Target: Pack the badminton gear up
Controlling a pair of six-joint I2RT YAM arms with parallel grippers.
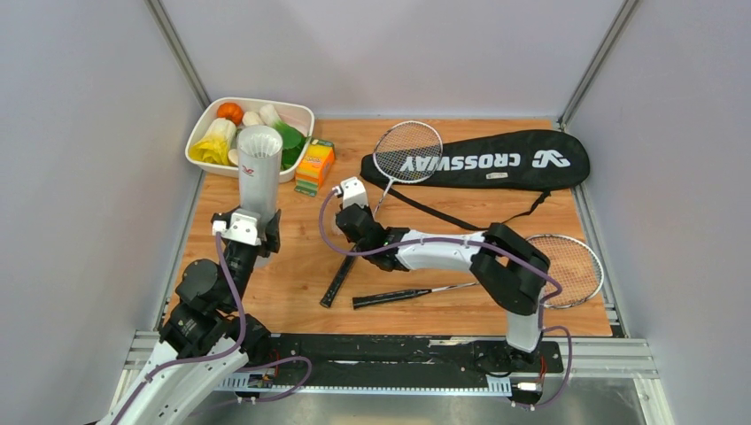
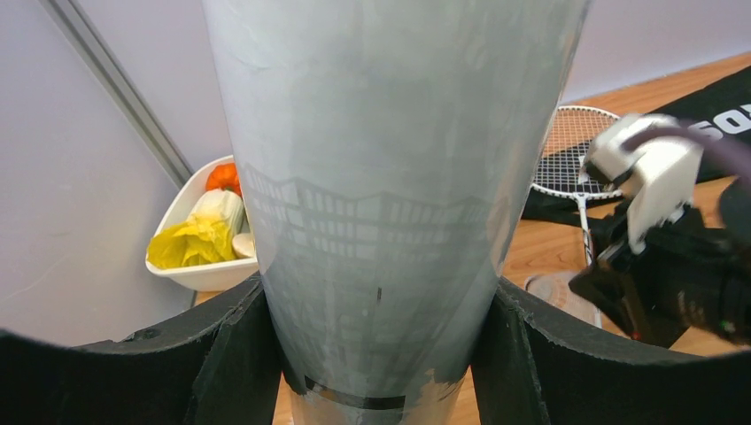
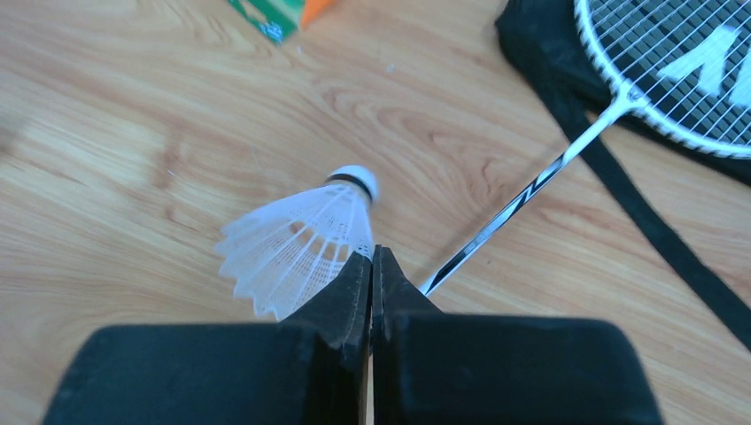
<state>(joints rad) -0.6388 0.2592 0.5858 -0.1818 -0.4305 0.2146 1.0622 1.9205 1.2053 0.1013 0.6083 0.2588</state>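
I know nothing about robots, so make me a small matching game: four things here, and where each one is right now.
Things:
1. tube
2. shuttlecock
3. bag
4. box

Places:
A. beside the dish
B. lying along the back, a racket head on one end
C. upright in the left end effector
D. pinched by the right end effector

Pairs: 1-C, 2-D, 3-B, 4-A

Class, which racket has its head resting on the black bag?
The far racket: its head overlaps the bag. The near racket lies apart from it.
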